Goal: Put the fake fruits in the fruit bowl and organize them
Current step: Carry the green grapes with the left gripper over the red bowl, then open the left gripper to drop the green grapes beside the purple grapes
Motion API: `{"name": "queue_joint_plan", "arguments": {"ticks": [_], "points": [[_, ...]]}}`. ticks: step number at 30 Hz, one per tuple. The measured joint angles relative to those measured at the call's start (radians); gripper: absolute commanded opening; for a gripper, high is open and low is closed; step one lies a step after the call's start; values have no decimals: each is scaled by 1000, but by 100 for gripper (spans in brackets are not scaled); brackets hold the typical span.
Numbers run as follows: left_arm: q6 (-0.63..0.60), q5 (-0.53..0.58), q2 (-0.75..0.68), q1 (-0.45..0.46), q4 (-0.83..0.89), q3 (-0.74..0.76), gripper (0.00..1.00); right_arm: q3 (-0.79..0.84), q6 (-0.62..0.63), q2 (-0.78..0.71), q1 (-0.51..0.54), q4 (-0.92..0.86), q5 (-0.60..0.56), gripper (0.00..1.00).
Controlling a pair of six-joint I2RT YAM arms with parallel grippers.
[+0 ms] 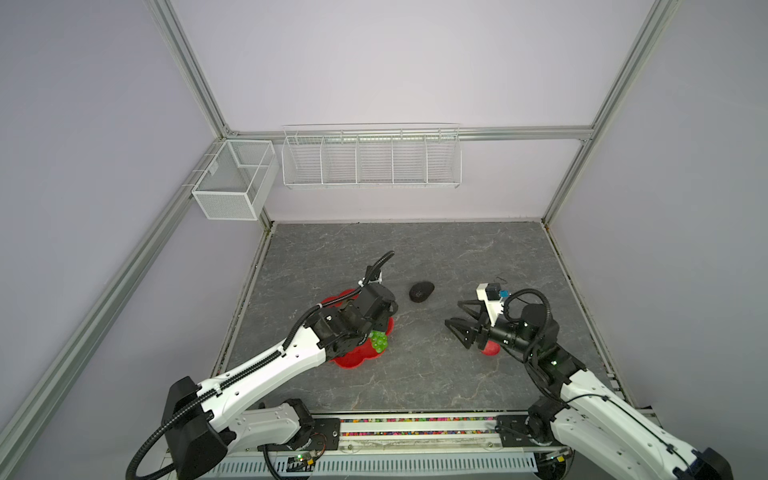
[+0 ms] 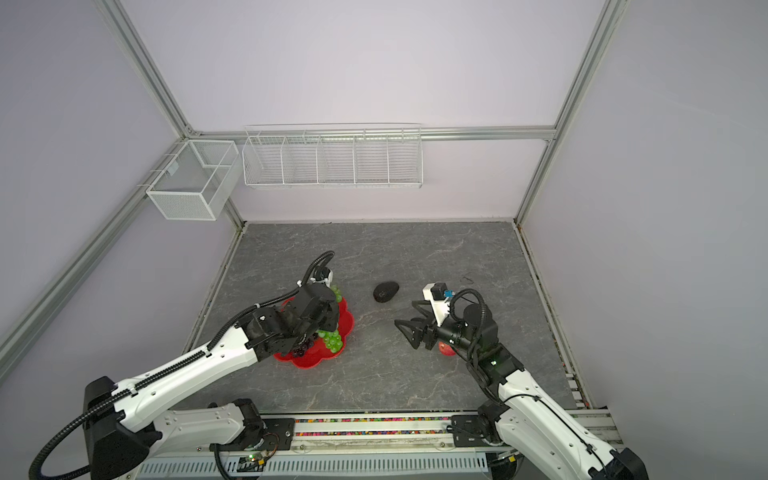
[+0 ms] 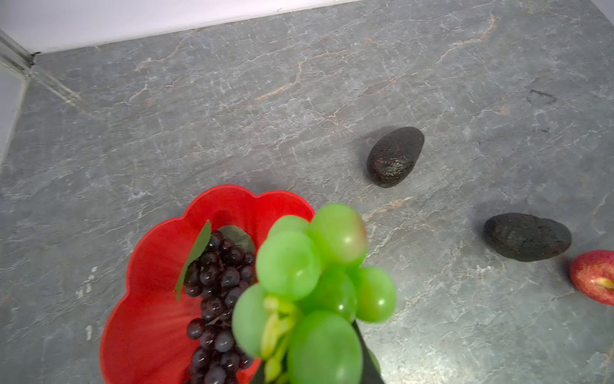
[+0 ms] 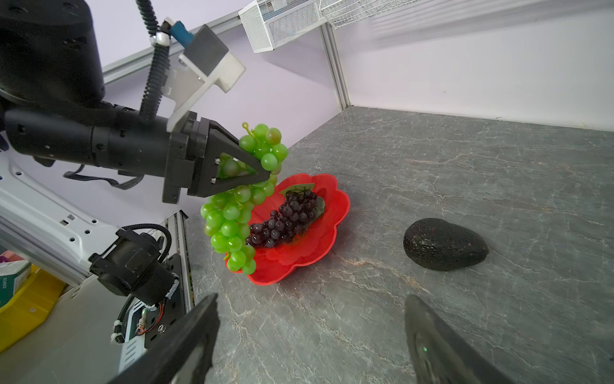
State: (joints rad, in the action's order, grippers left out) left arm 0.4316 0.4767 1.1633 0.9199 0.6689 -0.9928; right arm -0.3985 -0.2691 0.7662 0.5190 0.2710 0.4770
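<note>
Peeking from under right arm, red apple

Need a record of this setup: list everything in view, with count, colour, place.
fruit bowl: one, red, on the table, left of middle.
purple grape bunch: one, dark purple, inside the fruit bowl.
green grape bunch: one, translucent green, held above the fruit bowl.
avocados: two, near-black, on the table right of the fruit bowl.
apple: one, red, on the table beside one avocado.
wire baskets: two, white, hung behind the table.
table: one, grey marbled.
yellow container: one, off the table.
left arm: one, white-black, jaws shut on the green grape bunch.
right arm: one, white-black, jaws open near the apple.
</note>
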Motion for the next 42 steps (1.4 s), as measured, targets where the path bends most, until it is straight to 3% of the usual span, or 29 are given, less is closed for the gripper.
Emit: {"name": "queue_joint_plan", "arguments": {"ticks": [8,19,26,30,35,42], "points": [[-74,20,109,-97,22,0,13,0,8,6,4,4,3,89],[-142,69,466,-102,67,-112,11,0,12,5,7,4,0,88],[-138,76,611,-102,73,-153,11,0,12,5,8,4,-1,89],[-125,72,624,-102,65,-153,25,0,14,8,8,4,-1,88],[-105,76,609,-103,38,-130,51,0,15,15,10,5,-1,89],[-86,77,514,-104,13,-74,55,0,15,35,15,4,0,88]]}}
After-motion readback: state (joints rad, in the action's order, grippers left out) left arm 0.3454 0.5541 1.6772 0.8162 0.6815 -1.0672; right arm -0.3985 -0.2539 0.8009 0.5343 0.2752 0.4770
